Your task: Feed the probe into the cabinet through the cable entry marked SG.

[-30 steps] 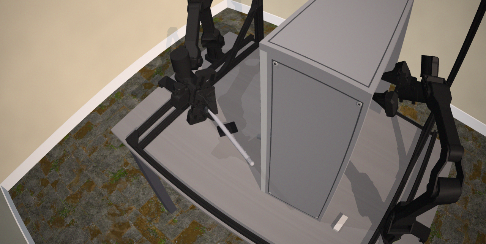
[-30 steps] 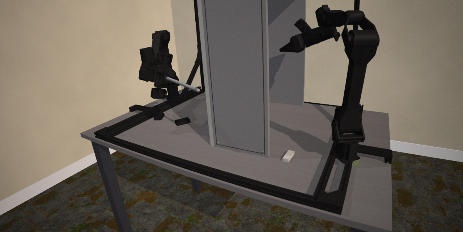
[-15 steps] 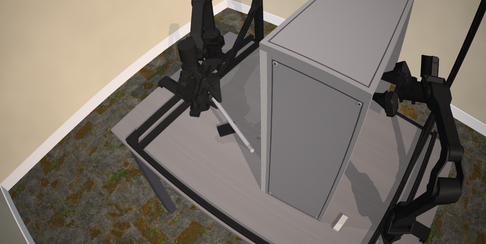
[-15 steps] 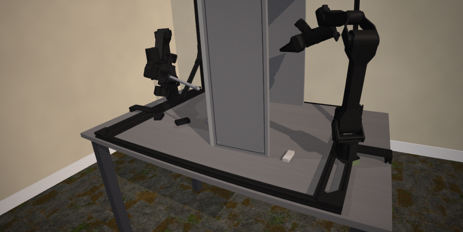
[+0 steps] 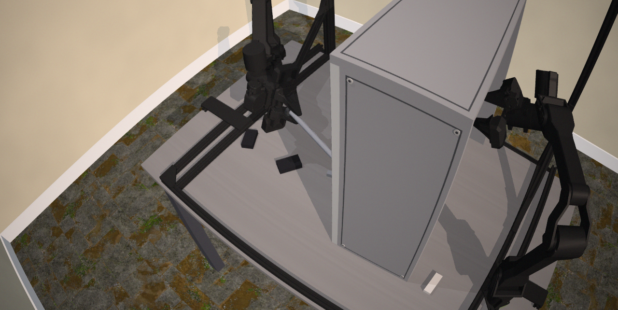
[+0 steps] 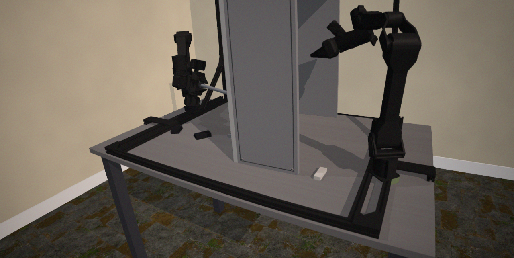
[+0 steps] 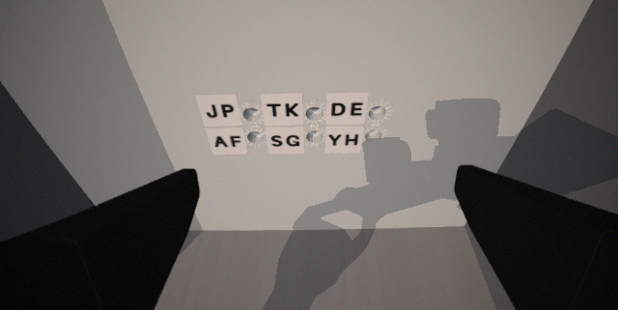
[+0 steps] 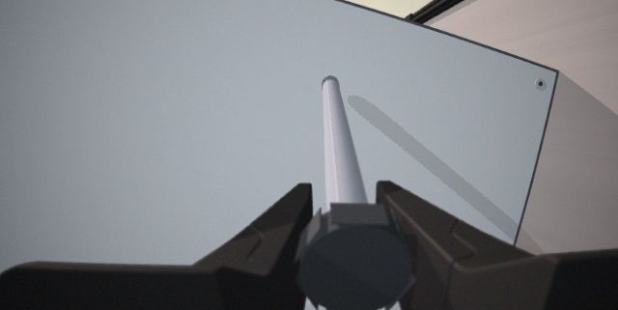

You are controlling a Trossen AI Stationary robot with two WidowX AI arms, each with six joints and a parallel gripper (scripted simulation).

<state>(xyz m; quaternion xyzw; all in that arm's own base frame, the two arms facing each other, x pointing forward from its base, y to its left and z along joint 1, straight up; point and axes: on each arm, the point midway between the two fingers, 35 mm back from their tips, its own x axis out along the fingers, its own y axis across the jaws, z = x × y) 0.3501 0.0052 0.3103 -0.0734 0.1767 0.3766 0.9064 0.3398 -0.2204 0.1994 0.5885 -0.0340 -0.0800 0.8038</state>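
While clamping the probe (image 5: 309, 133) (image 6: 215, 89) (image 8: 342, 151) in the right gripper (image 5: 287, 112) (image 6: 200, 85) (image 8: 344, 195), with its tip (image 8: 330, 79) out ahead toward the cabinet (image 5: 397, 169) (image 6: 262, 76) (image 7: 290, 49) (image 8: 193, 107), needed to square up gently with the SG label (image 7: 285, 140) before pushing, tbh. Had the left gripper (image 5: 480, 110) (image 6: 311, 55) (image 7: 327, 180) spread wide, empty.

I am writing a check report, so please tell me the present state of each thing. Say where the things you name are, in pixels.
Left end effector (image 6: 311, 56) (image 7: 326, 180): open, empty.
Right end effector (image 8: 344, 184): closed on the probe.
Probe (image 5: 310, 133) (image 6: 214, 89) (image 8: 342, 155): held, tilted.
Cabinet (image 5: 399, 169) (image 6: 261, 76): upright, one side open.
White block (image 5: 432, 283) (image 6: 319, 173): lying flat.
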